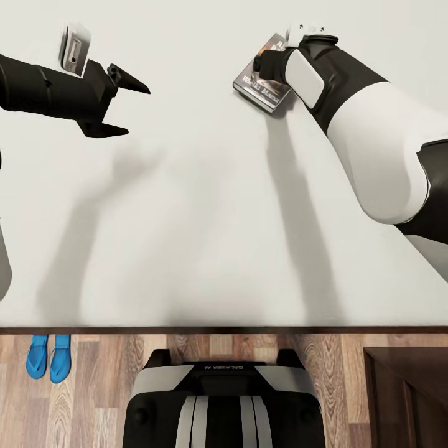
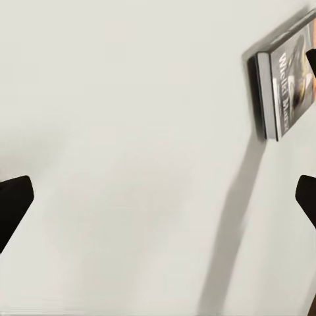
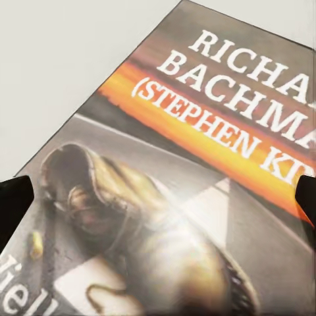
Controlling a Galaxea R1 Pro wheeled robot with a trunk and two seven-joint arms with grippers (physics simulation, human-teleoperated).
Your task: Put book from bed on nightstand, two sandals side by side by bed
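Blue sandals point(image 1: 48, 364) appear overhead; right wrist shows book point(image 3: 197, 184) cover.

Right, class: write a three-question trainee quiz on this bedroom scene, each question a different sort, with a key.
1. True or false: the book lies on the floor.
2. Which gripper is at the book? A) left gripper B) right gripper
3. Fill in: the two sandals lie side by side on the wood ____, next to the bed.

Key: 1 false, it is on the bed; 2 B; 3 floor.
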